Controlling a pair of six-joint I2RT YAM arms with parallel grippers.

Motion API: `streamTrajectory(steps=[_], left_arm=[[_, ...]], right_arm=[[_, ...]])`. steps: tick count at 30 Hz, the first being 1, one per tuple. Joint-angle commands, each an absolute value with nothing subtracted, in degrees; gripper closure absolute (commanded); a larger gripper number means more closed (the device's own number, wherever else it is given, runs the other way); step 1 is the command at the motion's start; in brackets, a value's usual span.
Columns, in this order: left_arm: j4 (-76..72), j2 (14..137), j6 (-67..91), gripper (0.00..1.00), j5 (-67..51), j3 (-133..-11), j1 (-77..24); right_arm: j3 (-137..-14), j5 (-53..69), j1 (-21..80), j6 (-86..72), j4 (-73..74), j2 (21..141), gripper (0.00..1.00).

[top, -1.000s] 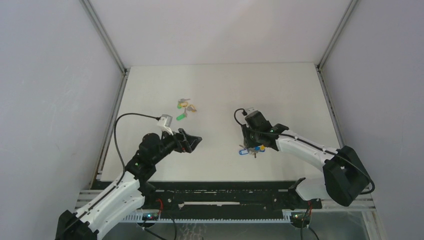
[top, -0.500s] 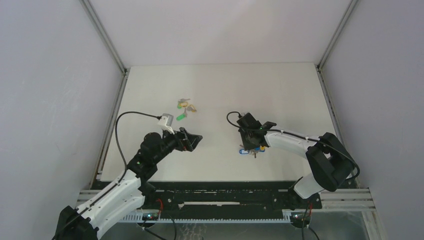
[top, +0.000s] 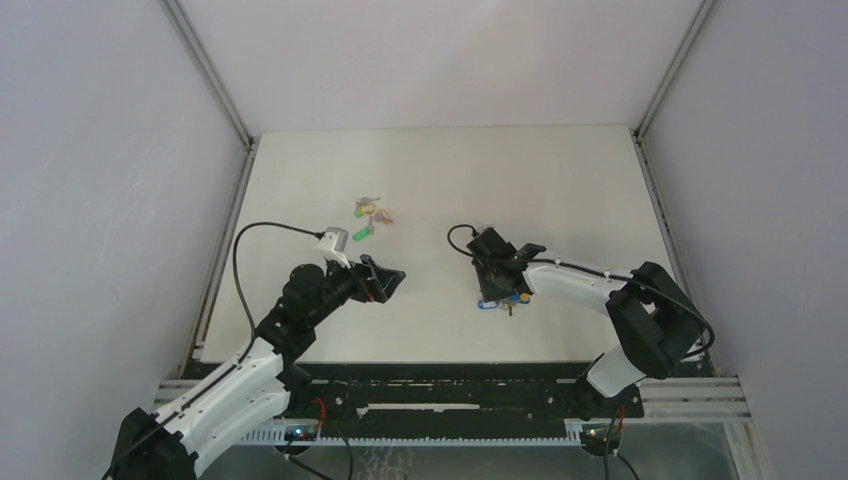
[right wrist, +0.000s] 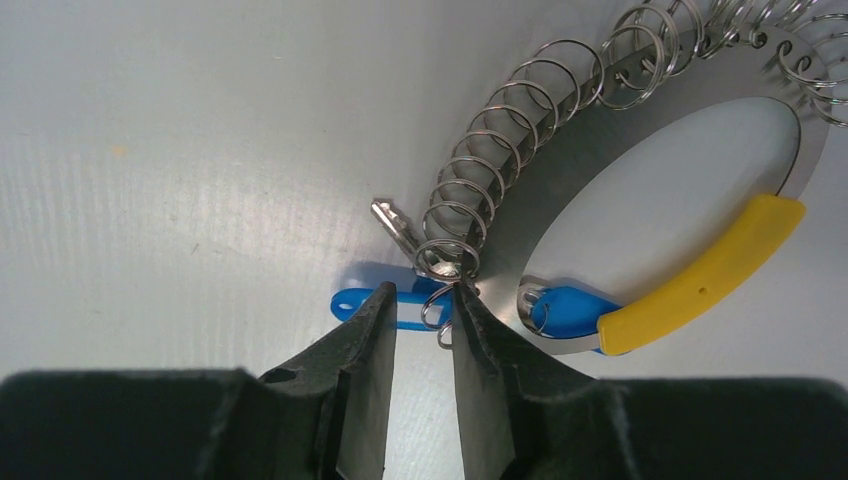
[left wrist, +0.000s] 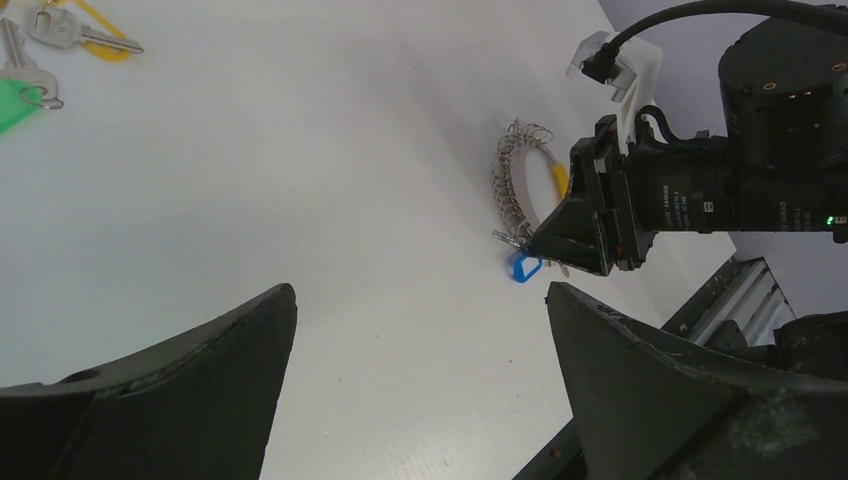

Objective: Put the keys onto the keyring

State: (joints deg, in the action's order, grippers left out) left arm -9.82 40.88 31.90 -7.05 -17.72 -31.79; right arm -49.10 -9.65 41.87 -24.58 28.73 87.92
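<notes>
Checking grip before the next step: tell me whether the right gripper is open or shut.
Nearly shut. In the right wrist view the right gripper shows only a narrow gap between its fingers, at a small ring beside the blue tag; whether it pinches anything, cannot tell.

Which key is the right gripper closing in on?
The blue-tagged key lying against the keyring, directly at the right gripper fingertips. The other loose keys, green and yellow, lie far off across the table near the left arm.

A lab test cell: white table (top: 440, 170), grey panel walls (top: 100, 180), aluminium frame (top: 205, 70).
</notes>
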Motion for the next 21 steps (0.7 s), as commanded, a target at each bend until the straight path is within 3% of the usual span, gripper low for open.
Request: streamTrajectory(steps=[1,7,17,21], left_arm=[[-12.3,40.2,30.7,0.0,-6.4,-17.0,-32.3],[-12.0,40.1,30.7,0.0,-6.3,-17.0,-32.5],[-11.8,40.1,30.8,0.0,-5.9,-17.0,-33.0],[-11.8,40.1,30.8,0.0,-6.0,-17.3,-33.1]], right_arm=[[-51.0,-13.0,42.7,-26.3,29.3,88.5,0.74],[-51.0,-15.4,43.4,-26.5,30.0,89.7,0.77],[-51.0,-16.9,44.2,-25.0,30.7,85.8,0.99],[-51.0,-17.0,44.9,-22.6,30.5,82.3,1.0]])
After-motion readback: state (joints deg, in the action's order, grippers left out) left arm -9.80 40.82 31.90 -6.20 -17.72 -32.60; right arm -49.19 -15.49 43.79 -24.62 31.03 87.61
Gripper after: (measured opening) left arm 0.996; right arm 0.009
